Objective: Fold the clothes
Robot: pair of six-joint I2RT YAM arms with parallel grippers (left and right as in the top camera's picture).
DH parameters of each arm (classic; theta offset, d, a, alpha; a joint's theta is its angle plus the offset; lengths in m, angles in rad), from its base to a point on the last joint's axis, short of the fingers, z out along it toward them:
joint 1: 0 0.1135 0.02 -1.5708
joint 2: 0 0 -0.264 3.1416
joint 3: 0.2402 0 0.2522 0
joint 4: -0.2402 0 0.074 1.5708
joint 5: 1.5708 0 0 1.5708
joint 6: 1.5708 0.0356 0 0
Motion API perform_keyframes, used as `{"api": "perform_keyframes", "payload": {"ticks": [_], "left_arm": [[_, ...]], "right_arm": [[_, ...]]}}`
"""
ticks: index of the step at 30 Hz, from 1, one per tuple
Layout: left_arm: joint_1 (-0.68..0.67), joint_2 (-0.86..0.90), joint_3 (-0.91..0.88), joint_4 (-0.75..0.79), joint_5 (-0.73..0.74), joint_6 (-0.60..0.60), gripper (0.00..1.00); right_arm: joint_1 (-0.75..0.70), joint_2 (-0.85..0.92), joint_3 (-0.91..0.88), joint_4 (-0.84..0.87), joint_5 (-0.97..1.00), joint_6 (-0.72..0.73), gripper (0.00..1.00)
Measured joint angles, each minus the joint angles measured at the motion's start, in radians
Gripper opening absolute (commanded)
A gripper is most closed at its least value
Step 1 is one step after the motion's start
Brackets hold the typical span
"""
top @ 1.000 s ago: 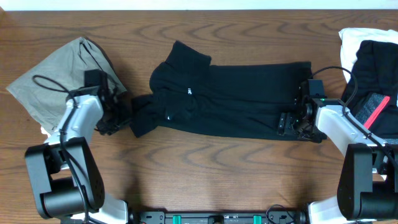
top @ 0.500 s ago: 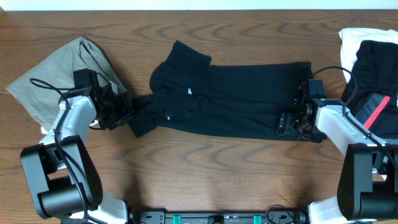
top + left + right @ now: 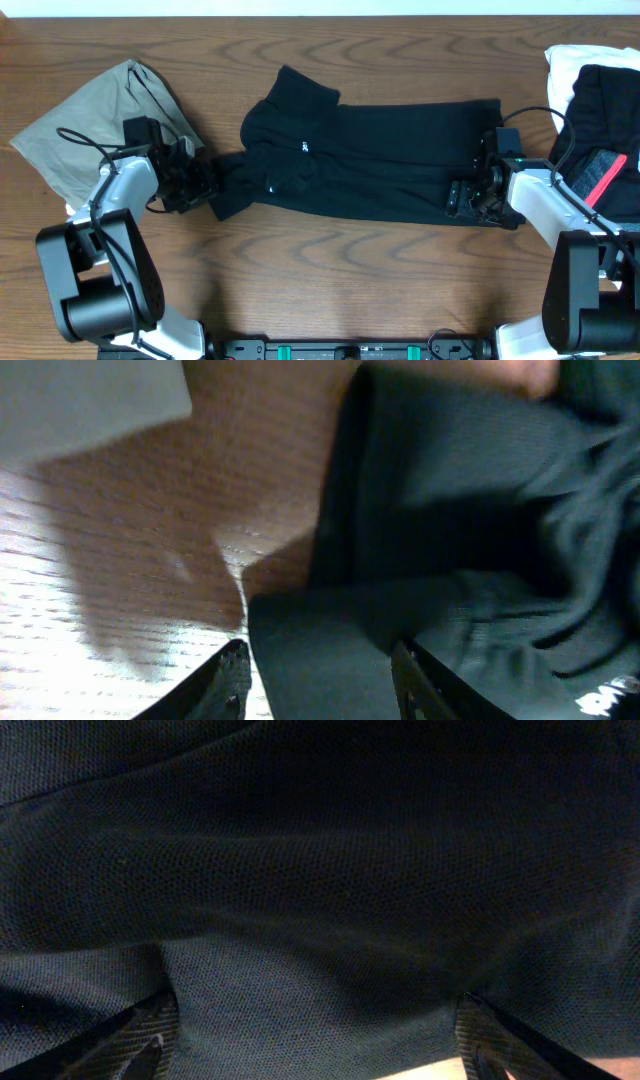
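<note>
A black garment (image 3: 380, 165) is lying spread lengthwise across the middle of the wooden worktop (image 3: 330, 285), its narrow, sleeve-like end trailing toward the left and its wide straight edge lying at the right. The left pincer (image 3: 203, 183) is sitting low at that narrow left end, just beside the olive-grey garment (image 3: 80, 130) that is lying folded flat near the worktop's left edge. In the left wrist view its fingers (image 3: 232, 678) are standing apart with a flap of the black cloth filling the gap between them, but whether they are pinching it or merely straddling it I cannot tell. The right pincer (image 3: 462, 195) is resting on the lower right corner of the black garment. The right wrist view is showing it released, its tips spread wide with smooth, flat fabric running between them. At the far right a white garment (image 3: 562, 62) is lying under a black one with a pink-red band (image 3: 606, 176), both lying apart from the right pincer's tips.
</note>
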Motion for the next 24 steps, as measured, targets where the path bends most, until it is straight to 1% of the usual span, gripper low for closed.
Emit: {"api": "perform_keyframes", "payload": {"ticks": [9,11,13,17,20,24], "left_arm": [[0.0,0.014,-0.008,0.011,0.005,-0.002,0.49],[0.0,0.014,-0.008,0.014,0.009,-0.002,0.47],[0.0,0.014,-0.008,0.024,0.013,-0.006,0.39],[0.0,0.014,-0.008,0.032,0.015,-0.008,0.12],[0.0,0.014,-0.009,0.04,0.016,-0.011,0.06],[0.0,0.014,-0.009,0.056,0.015,-0.01,0.06]], "right_arm": [[0.0,0.0,0.0,-0.001,0.0,0.0,0.87],[0.0,0.0,0.0,-0.001,0.0,0.0,0.87],[0.0,0.0,0.0,-0.001,0.0,0.0,0.87],[0.0,0.0,0.0,-0.001,0.0,0.0,0.87],[0.0,0.0,0.0,-0.001,0.0,0.0,0.87],[0.0,0.0,0.0,-0.001,0.0,0.0,0.87]]}}
